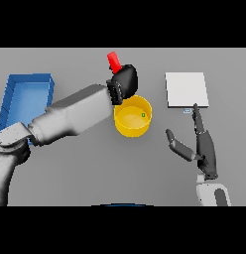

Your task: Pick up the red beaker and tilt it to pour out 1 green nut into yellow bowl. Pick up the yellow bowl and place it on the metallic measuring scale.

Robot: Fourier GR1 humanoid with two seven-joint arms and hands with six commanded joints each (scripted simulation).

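Reaching in from the table's left edge, the left arm crosses toward the middle of the table, and its left hand (125, 82) is curled round the red beaker (113, 60), which sticks out above the dark hand, leaning to the left. Only the beaker's upper part shows; the rest is hidden inside the grasp. Hand and beaker hang at the far rim of the yellow bowl (132, 117), which stands near the table's centre, and the wrist covers part of the bowl's left rim. Inside the bowl, toward its right wall, lies one small green nut (143, 114).

Off to the right, nearer the far edge, sits the metallic measuring scale (187, 90), a pale square plate with a small display at its near edge. It stands apart from the bowl, with bare table between them. A blue bin (27, 94) rests along the left edge, partly behind the left arm.

The right hand (206, 149) shows near the table's right front, fingers straight and spread, thumb held out to the left, gripping nothing. One fingertip points at the scale's near edge, close to the display.
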